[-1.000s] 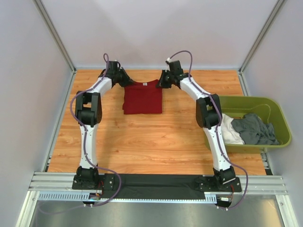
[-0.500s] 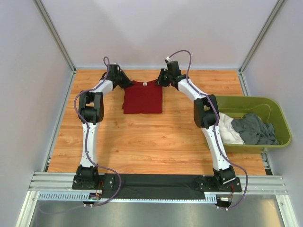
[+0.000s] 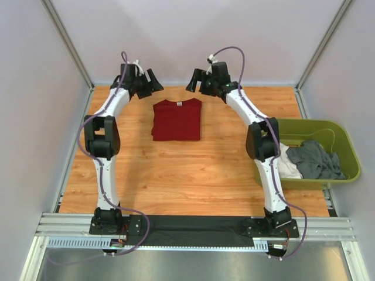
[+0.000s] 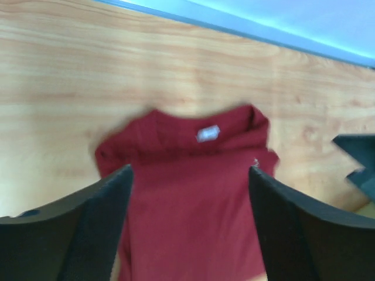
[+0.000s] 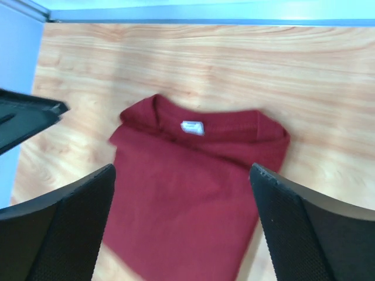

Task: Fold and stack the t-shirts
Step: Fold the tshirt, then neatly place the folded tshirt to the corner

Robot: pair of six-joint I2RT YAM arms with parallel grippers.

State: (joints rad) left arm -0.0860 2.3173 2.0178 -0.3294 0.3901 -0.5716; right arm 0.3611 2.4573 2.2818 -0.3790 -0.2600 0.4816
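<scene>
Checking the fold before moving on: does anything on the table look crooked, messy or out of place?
Nothing serious. The dark red t-shirt lies folded, but its collar end is rumpled, with bunched corners. The white t-shirt and grey t-shirt lie crumpled in the green tub.

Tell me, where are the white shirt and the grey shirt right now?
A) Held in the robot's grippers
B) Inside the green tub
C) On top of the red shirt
B: the white shirt and the grey shirt lie bunched together inside the green tub.
</scene>
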